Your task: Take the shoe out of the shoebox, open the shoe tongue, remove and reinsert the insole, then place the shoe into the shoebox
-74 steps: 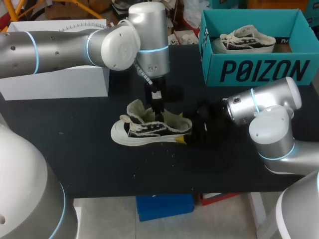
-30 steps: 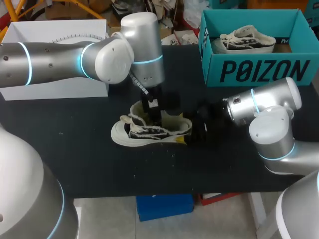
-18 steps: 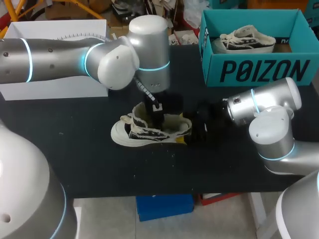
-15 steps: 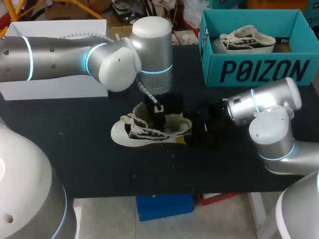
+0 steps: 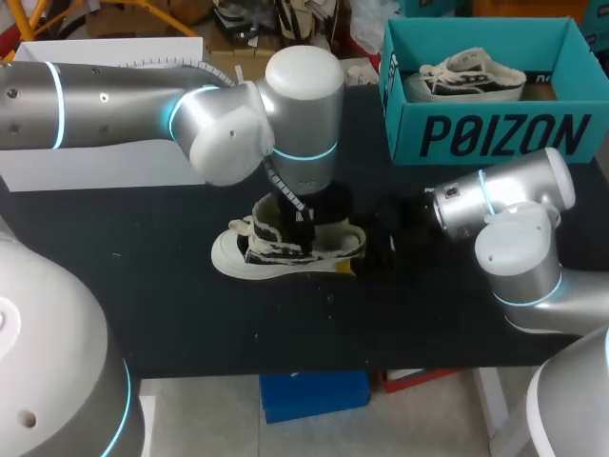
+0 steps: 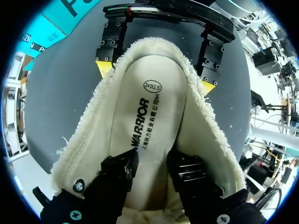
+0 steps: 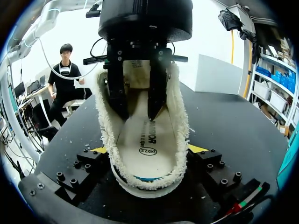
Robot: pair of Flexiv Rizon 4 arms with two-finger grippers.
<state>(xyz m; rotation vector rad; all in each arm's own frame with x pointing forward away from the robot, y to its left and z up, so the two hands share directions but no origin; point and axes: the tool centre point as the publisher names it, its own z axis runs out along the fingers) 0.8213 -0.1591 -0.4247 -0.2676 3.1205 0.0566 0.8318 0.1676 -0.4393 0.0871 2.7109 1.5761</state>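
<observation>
Black tabletop [image 5: 171, 305] lies bare from the near edge up to the cream fleece-lined sneaker [image 5: 276, 252], which sits on its sole mid-table, toe to the left. The right gripper [image 7: 148, 150] is clamped on its heel from both sides. The left gripper [image 6: 149, 161] reaches down into the shoe, fingers slightly apart, touching the pale printed insole [image 6: 149, 107]. The teal cardboard shoebox [image 5: 495, 133], with large dark lettering on its front wall, stands at the far right corner and holds a second sneaker [image 5: 471, 76].
</observation>
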